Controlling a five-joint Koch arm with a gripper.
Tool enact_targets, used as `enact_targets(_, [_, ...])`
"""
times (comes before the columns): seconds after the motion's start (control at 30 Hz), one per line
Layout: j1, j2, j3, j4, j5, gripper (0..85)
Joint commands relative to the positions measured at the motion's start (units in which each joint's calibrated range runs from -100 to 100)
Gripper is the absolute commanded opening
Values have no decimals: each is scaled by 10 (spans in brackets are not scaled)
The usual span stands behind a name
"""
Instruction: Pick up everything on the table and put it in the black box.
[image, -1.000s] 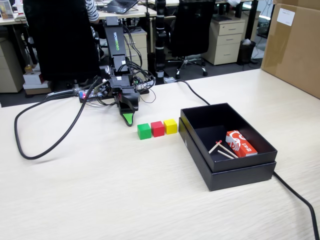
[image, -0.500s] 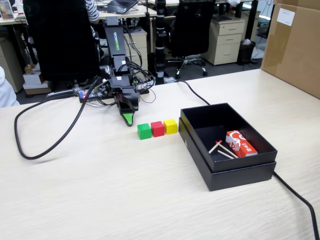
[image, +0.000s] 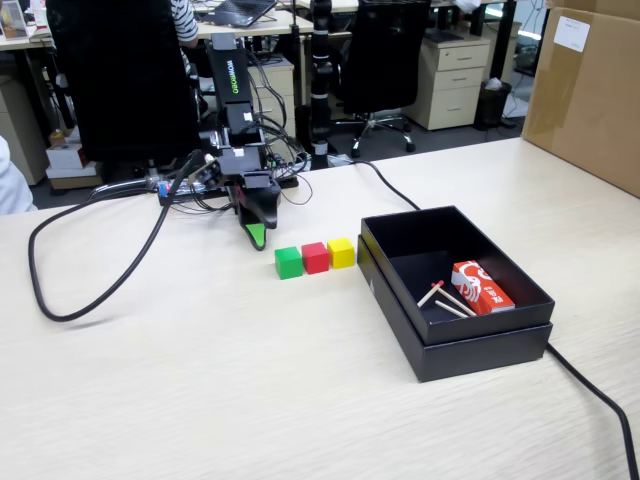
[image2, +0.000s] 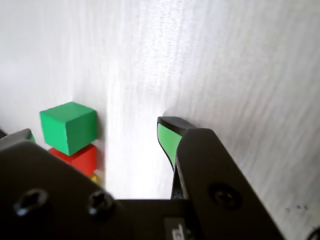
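On the pale wooden table (image: 200, 380) in an office, green (image: 288, 262), red (image: 315, 257) and yellow cubes (image: 341, 252) sit beside the black box (image: 480, 345); the gripper (image: 256, 236) rests nearby, jaw state unclear.

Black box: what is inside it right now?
Inside the black box, the fixed view shows a red-and-white carton and some thin sticks. The near wall hides part of the floor. No cubes are inside.

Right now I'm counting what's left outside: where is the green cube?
In the fixed view the green cube sits leftmost in the row, touching the red cube, just right of the gripper.
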Motion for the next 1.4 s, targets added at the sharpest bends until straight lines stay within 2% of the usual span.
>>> enact_targets(0.0, [-2,14,86,-106,14,475])
enact_targets(0.17, [-4,101,217,-203,26,475])
enact_targets(0.47, [4,352,419,-281,39,476])
enact_targets(0.73, [19,537,490,-285,54,476])
enact_targets(1.37, [33,720,552,-277,66,461])
